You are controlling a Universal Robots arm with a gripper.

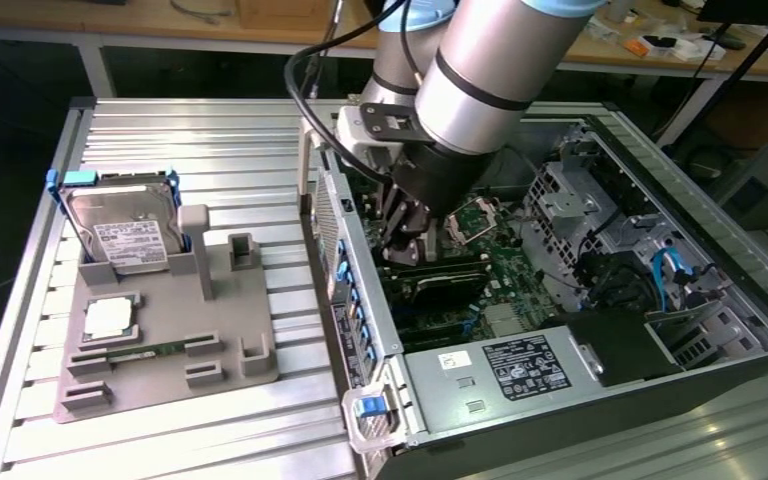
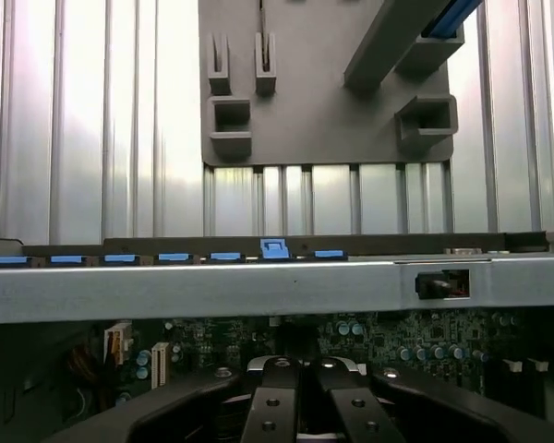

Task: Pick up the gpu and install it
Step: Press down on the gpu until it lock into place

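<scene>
1 ribbed aluminium table (image 1: pixel 197 130) carries an open black computer case (image 1: pixel 704 370); wooden benches stand behind. Inside, the green GPU card (image 1: pixel 440 278) lies beneath the closed gripper (image 1: pixel 404 235), long axis 8-to-2 o'clock.

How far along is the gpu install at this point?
Pickup looks done: the gpu is already inside the case, at the motherboard. In hand: the gripper is down at the card's top edge, fingers shut. Whether it is fully seated cannot be told.
</scene>
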